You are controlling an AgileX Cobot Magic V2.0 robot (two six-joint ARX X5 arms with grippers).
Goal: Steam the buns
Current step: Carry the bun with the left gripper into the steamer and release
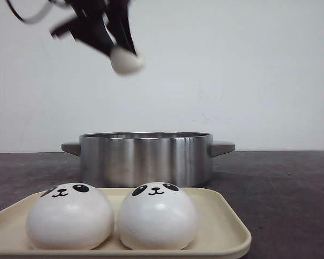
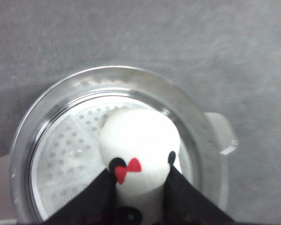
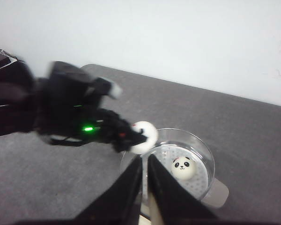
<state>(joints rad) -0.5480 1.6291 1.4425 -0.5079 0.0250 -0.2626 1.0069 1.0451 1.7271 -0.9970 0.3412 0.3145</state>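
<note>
Two white panda-faced buns point(image 1: 70, 216) point(image 1: 157, 216) sit side by side on a cream tray point(image 1: 221, 224) at the front. High above the steel pot point(image 1: 146, 156), my left gripper point(image 1: 124, 54) is shut on a third bun point(image 1: 127, 61). In the left wrist view this bun point(image 2: 139, 140) shows a red bow and hangs over the pot's perforated steamer plate point(image 2: 70, 154). A fourth bun point(image 3: 183, 168) lies face up inside the pot point(image 3: 207, 157). My right gripper point(image 3: 145, 160) is shut and holds nothing, raised on the near side of the pot.
The pot has two grey side handles point(image 1: 222, 147) and stands just behind the tray on a dark grey table point(image 1: 286, 189). A white wall rises behind. The left arm point(image 3: 61, 108) reaches across above the pot.
</note>
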